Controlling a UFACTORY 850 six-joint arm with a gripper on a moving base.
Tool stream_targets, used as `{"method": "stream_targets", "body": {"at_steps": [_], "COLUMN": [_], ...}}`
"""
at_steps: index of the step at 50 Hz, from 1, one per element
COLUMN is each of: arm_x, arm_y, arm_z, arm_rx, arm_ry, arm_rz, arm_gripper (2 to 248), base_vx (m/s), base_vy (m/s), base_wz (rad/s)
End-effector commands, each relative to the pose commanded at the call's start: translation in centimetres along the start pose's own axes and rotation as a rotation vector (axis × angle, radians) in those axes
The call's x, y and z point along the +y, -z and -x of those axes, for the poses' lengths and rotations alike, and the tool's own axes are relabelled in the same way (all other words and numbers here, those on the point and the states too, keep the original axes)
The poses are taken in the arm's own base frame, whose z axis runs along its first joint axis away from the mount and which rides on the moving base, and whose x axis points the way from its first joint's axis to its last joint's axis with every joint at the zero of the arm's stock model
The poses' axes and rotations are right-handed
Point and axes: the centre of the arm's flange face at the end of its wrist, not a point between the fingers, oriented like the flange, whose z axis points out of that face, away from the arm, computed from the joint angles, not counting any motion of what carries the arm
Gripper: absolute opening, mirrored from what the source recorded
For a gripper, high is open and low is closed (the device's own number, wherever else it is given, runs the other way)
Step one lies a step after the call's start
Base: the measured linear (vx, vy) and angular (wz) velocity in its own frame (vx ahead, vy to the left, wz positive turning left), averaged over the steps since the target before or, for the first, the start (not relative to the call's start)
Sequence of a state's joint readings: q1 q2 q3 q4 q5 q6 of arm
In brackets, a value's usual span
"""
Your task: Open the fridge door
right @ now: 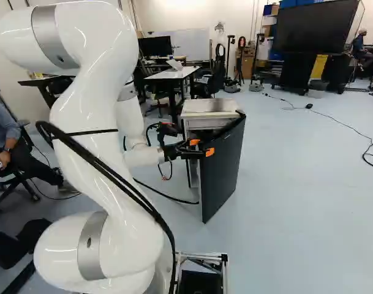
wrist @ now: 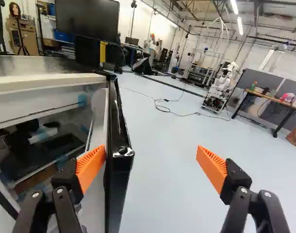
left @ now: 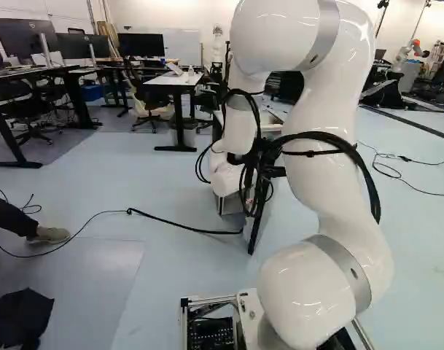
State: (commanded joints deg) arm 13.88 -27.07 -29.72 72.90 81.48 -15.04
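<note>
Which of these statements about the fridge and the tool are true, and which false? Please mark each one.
1. The fridge door stands partly open. True.
2. The tool is clamped on the door from both sides. False: its orange pads stand wide apart, one well clear of the door.
3. One pad is at the door's inner side, the other beyond its outer face. True.
4. The door's outer face is white. False: it is dark.
5. The fridge's interior shows in the wrist view. True.
</note>
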Motion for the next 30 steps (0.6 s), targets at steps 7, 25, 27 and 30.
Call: {"method": "stream_targets", "body": {"at_steps": [7, 25, 27, 30], "arm_x": [0.27, 0.39, 0.41, 0.38], "arm_y": [-0.07, -0.08, -0.09, -0.12], "arm_z": [0.01, 0.04, 0.04, 0.04], "arm_rx": [0.001, -0.001, -0.002, -0.003], "arm_ry": [0.001, 0.0, 0.0, -0.002], "arm_rz": [0.006, 0.015, 0.018, 0.022], "arm_gripper": [247, 247, 247, 247], "base_vx": [0.0, 0.0, 0.0, 0.0], "base_vy": [0.0, 0.0, 0.0, 0.0], "base_wz": [0.0, 0.0, 0.0, 0.0]}}
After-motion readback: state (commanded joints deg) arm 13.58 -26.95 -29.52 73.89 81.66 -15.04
